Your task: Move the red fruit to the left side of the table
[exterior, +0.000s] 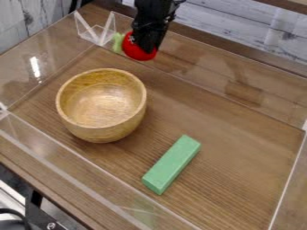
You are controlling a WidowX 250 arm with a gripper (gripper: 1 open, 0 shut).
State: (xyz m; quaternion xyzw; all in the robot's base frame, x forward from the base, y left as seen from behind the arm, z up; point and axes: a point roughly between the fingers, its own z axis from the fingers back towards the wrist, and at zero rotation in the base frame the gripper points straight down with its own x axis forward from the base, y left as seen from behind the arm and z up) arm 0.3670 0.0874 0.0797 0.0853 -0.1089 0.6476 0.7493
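Observation:
The red fruit [142, 52] is a small glossy red toy with a green leafy bit showing at its left. It sits at the far end of the brown wood-grain table [228, 117], just beyond the wooden bowl. My black gripper [145, 45] comes down onto it from above and is shut on it. The fingers cover the fruit's top half. Whether the fruit touches the tabletop or hangs just above it cannot be told.
A round wooden bowl [102, 104] stands left of centre. A green rectangular block [173, 164] lies near the front right. Low clear acrylic walls [36, 54] edge the table on all sides.

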